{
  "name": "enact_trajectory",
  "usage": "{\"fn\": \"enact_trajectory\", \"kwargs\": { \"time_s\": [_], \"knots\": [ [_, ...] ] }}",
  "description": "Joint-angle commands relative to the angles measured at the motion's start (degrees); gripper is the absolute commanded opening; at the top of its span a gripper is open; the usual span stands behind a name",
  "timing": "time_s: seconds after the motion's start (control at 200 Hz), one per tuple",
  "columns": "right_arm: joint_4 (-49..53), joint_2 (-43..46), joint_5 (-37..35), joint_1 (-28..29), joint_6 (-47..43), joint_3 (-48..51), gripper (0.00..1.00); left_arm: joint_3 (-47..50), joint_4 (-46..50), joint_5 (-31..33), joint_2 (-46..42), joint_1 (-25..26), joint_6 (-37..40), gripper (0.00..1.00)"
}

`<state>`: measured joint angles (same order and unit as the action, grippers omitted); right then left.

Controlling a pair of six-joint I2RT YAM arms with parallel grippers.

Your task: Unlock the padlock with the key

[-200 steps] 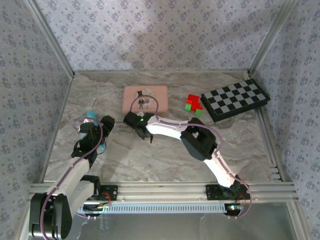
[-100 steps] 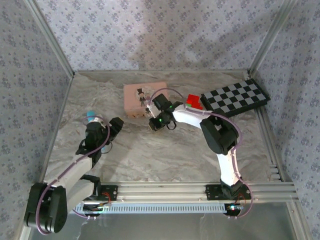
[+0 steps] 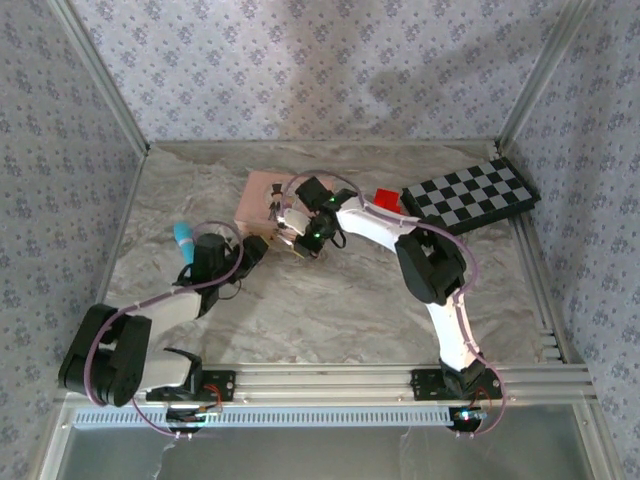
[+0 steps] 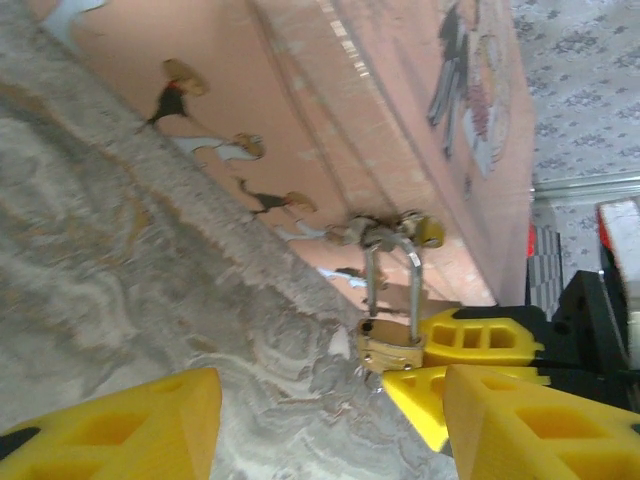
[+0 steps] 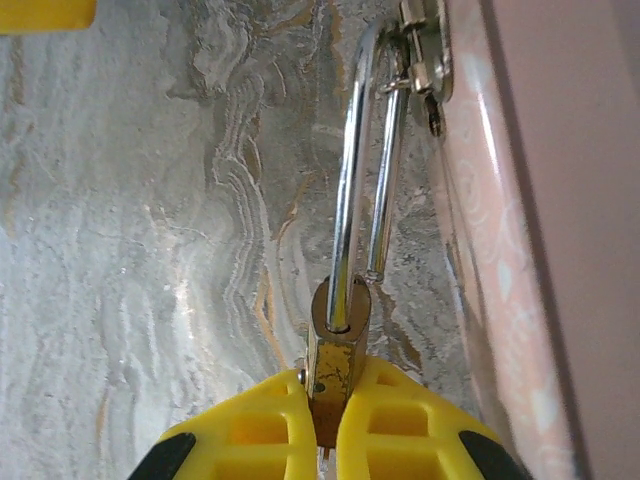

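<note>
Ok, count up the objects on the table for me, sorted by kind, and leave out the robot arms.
pink box: 1
padlock: 1
checkerboard: 1
red block: 1
teal cylinder: 1
Total: 5

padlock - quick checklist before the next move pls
1. Right gripper clamped on padlock body: ok
2. Shackle threaded through the pink box's hasp: ok
3. Left gripper open, facing the padlock: ok
4. Key in left gripper: not ok, fingers empty
5. Keyhole exposed: cannot tell
</note>
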<state>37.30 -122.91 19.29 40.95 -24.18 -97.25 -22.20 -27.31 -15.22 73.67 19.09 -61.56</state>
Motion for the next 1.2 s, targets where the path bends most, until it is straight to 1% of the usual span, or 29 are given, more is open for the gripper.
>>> {"fn": "enact_trajectory", "kwargs": {
  "time_s": [0.0, 0.11, 0.145, 0.195, 0.235, 0.285, 0.385, 0.49, 0.56, 0.635, 0.695, 0.79, 0.904, 1.054, 1.114, 1.199],
  "knots": [
    [5.8, -2.8, -1.1, 0.0, -5.0, -4.8, 0.00, -2.7, -3.6, 0.3, 1.7, 0.9, -0.4, 0.60],
    [6.6, -4.2, 1.4, 0.4, -3.4, -7.5, 0.00, -2.9, -3.2, 2.9, 2.3, 1.4, -1.0, 0.61],
    [6.5, -4.5, 2.0, 0.6, -2.9, -7.8, 0.00, -2.6, -2.9, 4.3, 2.3, 1.3, -1.3, 0.65],
    [6.2, -4.5, 2.3, 0.8, -2.5, -7.9, 0.00, -2.6, -1.8, 6.2, 1.7, 1.0, -1.0, 0.75],
    [6.0, -4.4, 2.5, 0.9, -2.4, -7.7, 0.00, -2.9, -0.4, 7.2, 1.1, 0.3, -0.3, 0.79],
    [5.7, -4.1, 2.8, 0.9, -2.2, -7.3, 0.00, -3.3, 1.1, 7.9, 0.0, -1.2, 0.4, 0.83],
    [5.6, -4.0, 3.1, 0.7, -2.0, -7.1, 0.00, -4.0, 3.5, 7.8, -2.8, -6.2, 2.0, 0.86],
    [5.9, -4.2, 4.0, 0.5, -1.8, -7.4, 0.00, -6.2, 7.7, 8.5, -4.7, -10.4, 6.9, 0.88],
    [5.9, -4.4, 4.2, 0.4, -1.7, -7.6, 0.00, -8.1, 8.0, 7.3, -3.6, -12.8, 9.2, 0.88],
    [6.1, -4.7, 4.2, 0.4, -1.8, -8.2, 0.00, -9.6, 4.6, 3.0, -0.2, -14.7, 10.8, 0.88],
    [6.4, -4.9, 4.2, 0.4, -1.8, -8.7, 0.00, -12.0, 3.8, 0.0, 3.3, -15.2, 12.8, 0.87],
    [6.6, -5.3, 4.2, 0.4, -1.8, -9.5, 0.00, -16.1, 3.7, -3.4, 8.6, -15.1, 16.4, 0.86],
    [6.7, -5.5, 3.7, 0.5, -1.6, -9.9, 0.00, -19.1, 2.7, -6.1, 13.7, -15.1, 18.8, 0.82],
    [6.4, -5.5, 3.1, 0.8, -1.5, -10.3, 0.00, -21.8, 2.3, -9.5, 18.6, -14.7, 19.5, 0.76],
    [6.3, -5.6, 2.9, 0.9, -1.5, -10.7, 0.00, -22.1, 1.7, -10.6, 19.6, -13.8, 19.5, 0.73],
    [6.1, -5.8, 2.8, 0.9, -1.4, -11.5, 0.00, -22.1, 1.5, -10.7, 20.3, -11.8, 19.6, 0.69]
  ]
}}
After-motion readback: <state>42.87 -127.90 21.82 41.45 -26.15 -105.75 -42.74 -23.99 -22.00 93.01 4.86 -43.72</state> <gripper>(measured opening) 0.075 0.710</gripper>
